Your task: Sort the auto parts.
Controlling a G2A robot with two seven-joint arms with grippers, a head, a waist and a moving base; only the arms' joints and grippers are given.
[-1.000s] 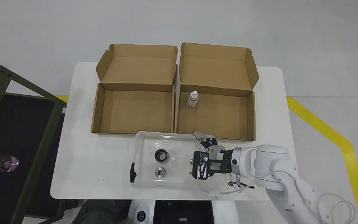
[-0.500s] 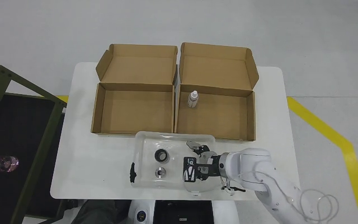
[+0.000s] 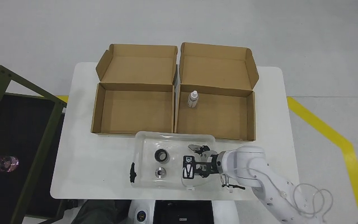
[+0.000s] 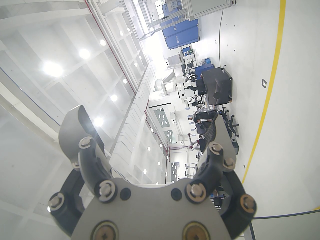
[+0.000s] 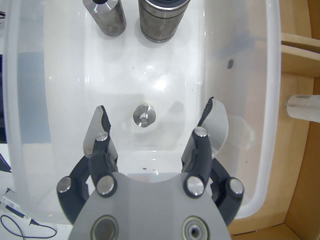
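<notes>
Inside the clear tub [image 5: 271, 51], the right pincer [image 5: 156, 111] hangs wide open, a small steel stud [image 5: 144, 116] standing between its fingertips and touching neither. Farther along the tub floor stand a bored steel sleeve [image 5: 106, 11] and, just beside it, a wider bearing [image 5: 163, 8], both upright. Past the tub, on the table [image 3: 78, 157], sit the left carton [image 3: 134, 109] and the right carton [image 3: 215, 115], lids open, with a small bottle [image 3: 192, 99] in the right one. The left pincer [image 4: 148, 114] gapes wide, holding nothing, aimed out across the hall.
</notes>
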